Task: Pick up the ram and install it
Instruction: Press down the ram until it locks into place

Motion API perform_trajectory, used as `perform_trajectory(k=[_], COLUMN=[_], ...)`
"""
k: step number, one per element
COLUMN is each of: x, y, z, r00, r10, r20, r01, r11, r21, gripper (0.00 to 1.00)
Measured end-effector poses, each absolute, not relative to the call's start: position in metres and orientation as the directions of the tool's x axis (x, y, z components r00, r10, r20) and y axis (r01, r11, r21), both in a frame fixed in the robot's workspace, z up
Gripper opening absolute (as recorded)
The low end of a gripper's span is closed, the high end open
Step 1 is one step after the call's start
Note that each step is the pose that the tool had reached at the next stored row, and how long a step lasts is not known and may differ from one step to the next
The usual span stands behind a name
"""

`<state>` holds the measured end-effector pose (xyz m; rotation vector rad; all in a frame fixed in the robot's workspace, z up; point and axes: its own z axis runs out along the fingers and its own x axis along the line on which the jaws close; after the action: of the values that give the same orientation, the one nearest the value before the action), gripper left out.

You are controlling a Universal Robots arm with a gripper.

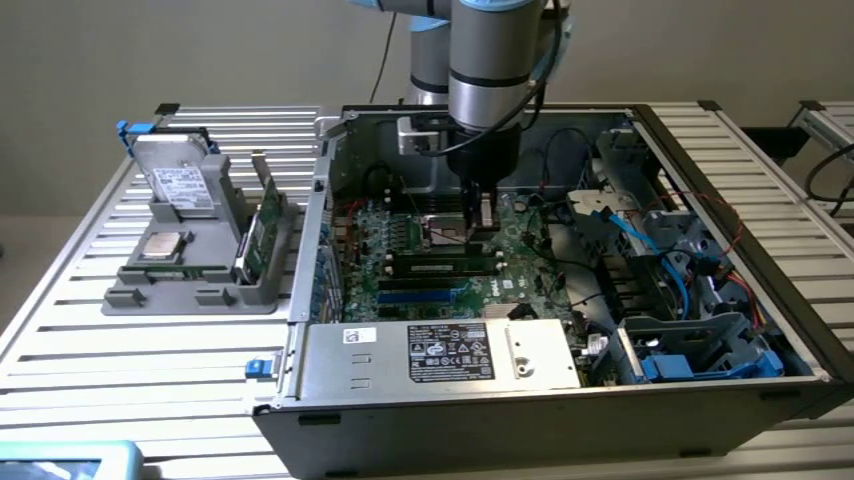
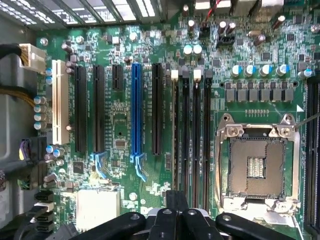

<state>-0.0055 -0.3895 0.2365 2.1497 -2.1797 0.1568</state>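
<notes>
Fingers of the gripper (image 1: 487, 213) are pressed together with nothing visibly clamped between them, poised just above the motherboard (image 1: 400, 245) inside the open case (image 1: 534, 420). In the wrist view the gripper (image 2: 172, 222) hangs over the four black memory slots (image 2: 192, 140), beside the CPU socket (image 2: 257, 165). What looks like the ram (image 1: 250, 245) stands on edge in the grey tray (image 1: 160, 290), left of the case and well apart from the gripper.
</notes>
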Motion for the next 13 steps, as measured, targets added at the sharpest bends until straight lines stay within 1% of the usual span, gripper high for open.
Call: perform_trajectory(k=[9,13], x=[-0.044,-0.050], y=[-0.390,-0.390], z=[0.239,0.238], r00=[-0.015,-0.014], r10=[-0.992,-0.992], r20=[0.126,0.126], r01=[-1.000,-1.000], r11=[0.013,0.013], r21=[-0.019,-0.014], gripper=[0.11,0.11])
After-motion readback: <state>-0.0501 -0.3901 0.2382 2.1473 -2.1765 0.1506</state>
